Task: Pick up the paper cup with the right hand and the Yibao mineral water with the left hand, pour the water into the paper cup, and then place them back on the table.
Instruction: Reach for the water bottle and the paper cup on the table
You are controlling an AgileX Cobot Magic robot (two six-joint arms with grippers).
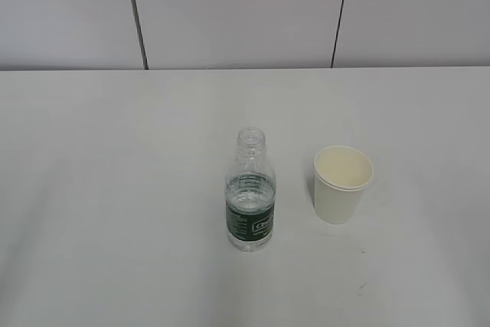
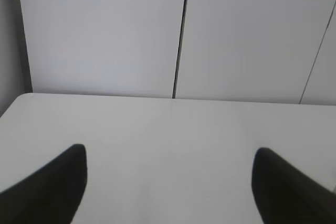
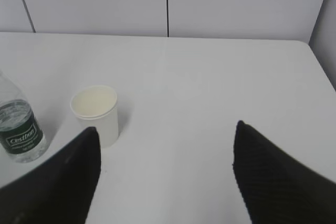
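Observation:
A clear water bottle (image 1: 250, 191) with a dark green label and no cap stands upright on the white table (image 1: 115, 189), partly filled. A white paper cup (image 1: 341, 184) stands upright to its right, apart from it and empty. Neither arm shows in the exterior view. In the right wrist view, my right gripper (image 3: 165, 145) is open and empty; the cup (image 3: 96, 113) is just beyond its left finger and the bottle (image 3: 20, 127) is at the far left. In the left wrist view, my left gripper (image 2: 169, 174) is open over bare table (image 2: 168, 129); neither bottle nor cup shows there.
A pale panelled wall (image 1: 245, 13) with dark seams rises behind the table's far edge. The table's right edge (image 3: 317, 61) shows in the right wrist view and a far left corner (image 2: 21, 98) in the left wrist view.

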